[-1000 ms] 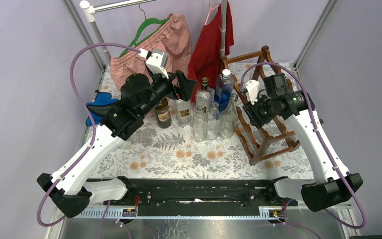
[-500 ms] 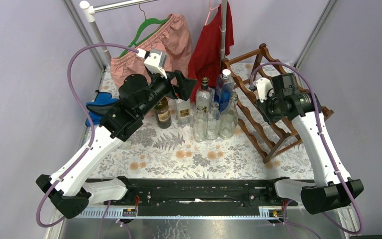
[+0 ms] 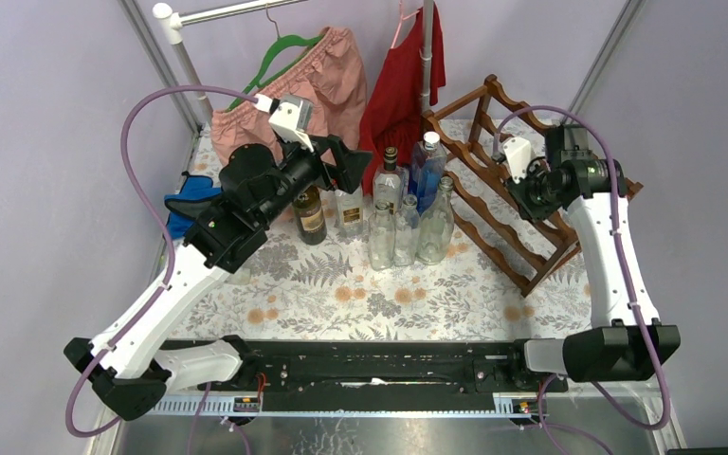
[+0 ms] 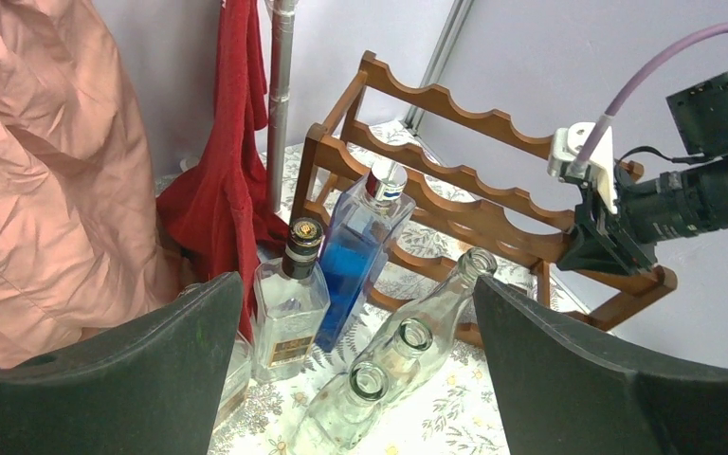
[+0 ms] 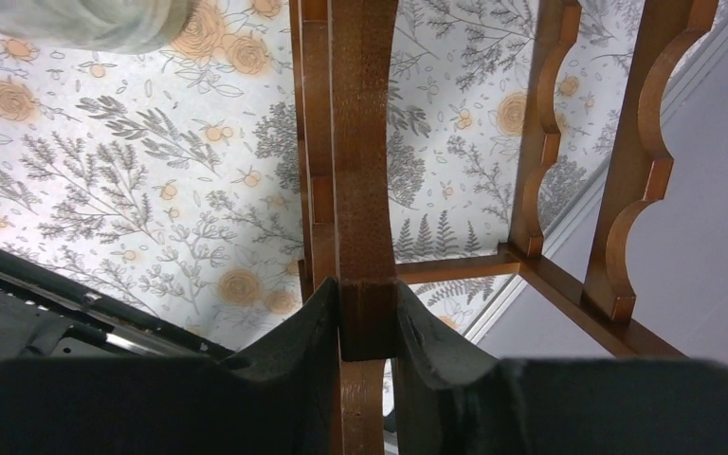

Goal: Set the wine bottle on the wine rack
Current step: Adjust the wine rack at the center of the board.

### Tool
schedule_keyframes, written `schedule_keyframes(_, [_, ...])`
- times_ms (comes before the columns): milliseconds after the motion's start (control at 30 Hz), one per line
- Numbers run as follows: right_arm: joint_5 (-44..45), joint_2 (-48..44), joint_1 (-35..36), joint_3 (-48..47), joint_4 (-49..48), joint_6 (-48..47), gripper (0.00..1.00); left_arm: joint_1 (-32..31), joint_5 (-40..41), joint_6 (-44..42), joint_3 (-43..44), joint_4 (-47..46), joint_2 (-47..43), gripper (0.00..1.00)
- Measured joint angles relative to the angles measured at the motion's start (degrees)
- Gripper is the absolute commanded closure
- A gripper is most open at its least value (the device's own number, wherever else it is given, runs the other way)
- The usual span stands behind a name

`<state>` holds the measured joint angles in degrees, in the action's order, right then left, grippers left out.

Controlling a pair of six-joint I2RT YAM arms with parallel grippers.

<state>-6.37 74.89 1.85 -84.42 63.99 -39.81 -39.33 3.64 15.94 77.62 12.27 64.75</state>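
Note:
The reddish-brown wine rack (image 3: 489, 182) leans at the right of the flowered table, also seen in the left wrist view (image 4: 455, 114). My right gripper (image 3: 529, 194) is shut on one of its wooden bars (image 5: 361, 142), the two black fingers (image 5: 315, 327) pressed against either side. Several bottles stand in a cluster mid-table: a dark brown one (image 3: 311, 214), a blue one (image 3: 427, 171) and clear ones (image 3: 435, 226). I cannot tell which is the wine bottle. My left gripper (image 3: 349, 163) hovers wide open above and left of the cluster (image 4: 355, 284), holding nothing.
Pink shorts (image 3: 311, 76) and a red garment (image 3: 400, 81) hang from a rail at the back. A metal pole (image 4: 281, 95) stands behind the bottles. A blue cloth (image 3: 188, 201) lies at the left edge. Purple walls close in on both sides.
My right gripper has closed on the rack's bar and swung the rack right and back, away from the bottles. The left arm has barely shifted.

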Motion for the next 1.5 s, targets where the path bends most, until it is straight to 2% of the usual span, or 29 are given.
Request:
schedule_keyframes(500, [-3.76, 9.2, -7.69, -7.43, -1.22, -7.37, 0.82, 0.0, -0.26, 0.28, -1.4, -0.28, -1.42, 0.01])
schedule_keyframes(867, [-4.02, 9.99, -9.44, -7.74, -3.21, -8.17, 0.78, 0.0, -0.87, 0.35, -1.62, -0.98, -1.31, 0.01])
schedule_keyframes(1100, [-6.29, 11.1, -10.88, -8.35, -3.82, -10.47, 0.74, 0.0, -2.23, 0.35, -0.46, -1.6, 1.7, 0.01])
schedule_keyframes(1200, [-6.88, 11.23, -11.15, -8.44, -3.82, -11.02, 0.7, 0.0, -2.49, 0.39, -0.26, -1.84, 2.45, 0.01])
schedule_keyframes(1333, [-9.11, 12.04, -11.5, -9.66, -3.26, -11.47, 0.52, 0.0, -2.8, 0.46, -0.13, -2.23, 2.51, 0.01])
schedule_keyframes(1433, [-13.46, 12.04, -11.63, -10.32, -6.88, -11.3, 0.41, 0.0, -2.82, 0.61, -0.07, -2.51, 2.47, 0.01])
schedule_keyframes(1500, [-15.87, 11.85, -11.61, -10.34, -8.28, -10.86, 0.38, 0.0, -2.84, 0.63, -0.07, -2.64, 2.47, 0.01])
